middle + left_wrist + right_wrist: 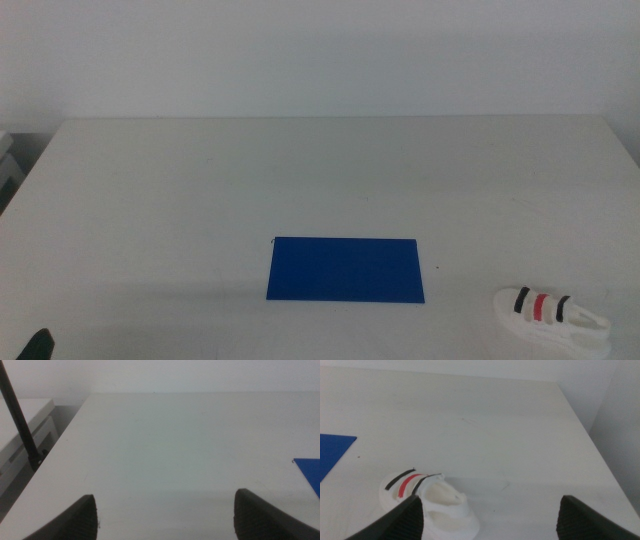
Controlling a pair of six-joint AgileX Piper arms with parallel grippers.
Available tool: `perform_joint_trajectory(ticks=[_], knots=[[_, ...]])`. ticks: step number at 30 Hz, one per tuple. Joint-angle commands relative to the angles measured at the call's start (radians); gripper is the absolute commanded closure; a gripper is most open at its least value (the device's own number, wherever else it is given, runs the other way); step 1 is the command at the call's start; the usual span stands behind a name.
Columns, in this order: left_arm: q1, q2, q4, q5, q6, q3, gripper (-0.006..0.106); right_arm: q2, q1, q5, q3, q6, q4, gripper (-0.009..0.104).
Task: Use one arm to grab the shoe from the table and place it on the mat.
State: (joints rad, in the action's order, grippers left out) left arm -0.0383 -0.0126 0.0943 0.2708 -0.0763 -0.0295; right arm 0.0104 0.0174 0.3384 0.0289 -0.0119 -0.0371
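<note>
The white shoe [550, 317] with black, red and black straps lies on the table [320, 180] near the front right, to the right of the deep blue mat [346, 269]. In the right wrist view the shoe [427, 500] lies just ahead of my right gripper [487, 517], close to one jaw; the jaws stand wide apart and empty, and a corner of the mat [332, 452] shows. My left gripper [165, 517] is open and empty over bare table at the front left, with the mat's edge [310, 472] in its view. Only a dark tip [38, 346] of it shows in the middle view.
A grey-white cabinet [22, 435] and a thin black rod [20, 420] stand beyond the table's left edge. The table's right edge [590, 435] drops off well away from the shoe. A white wall rises behind the table.
</note>
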Motion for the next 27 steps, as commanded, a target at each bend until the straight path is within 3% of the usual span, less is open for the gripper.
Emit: perform_joint_trajectory(ticks=[1, 7, 21, 27], knots=[[0.004, -0.013, 0.008, -0.080, 0.005, -0.007, 0.007, 0.024, 0.007, -0.048, -0.022, 0.012, -0.001, 0.004], [0.004, -0.013, 0.008, -0.080, 0.005, -0.007, 0.007, -0.059, 0.007, 0.037, -0.152, 0.012, 0.022, 0.004], [0.004, -0.013, 0.008, -0.080, 0.005, -0.007, 0.007, -0.519, 0.006, 0.228, -0.547, 0.004, 0.019, 0.004], [0.004, -0.013, 0.008, -0.080, 0.005, -0.007, 0.007, -0.730, -0.018, 0.463, -0.767, 0.196, -0.026, 0.004]])
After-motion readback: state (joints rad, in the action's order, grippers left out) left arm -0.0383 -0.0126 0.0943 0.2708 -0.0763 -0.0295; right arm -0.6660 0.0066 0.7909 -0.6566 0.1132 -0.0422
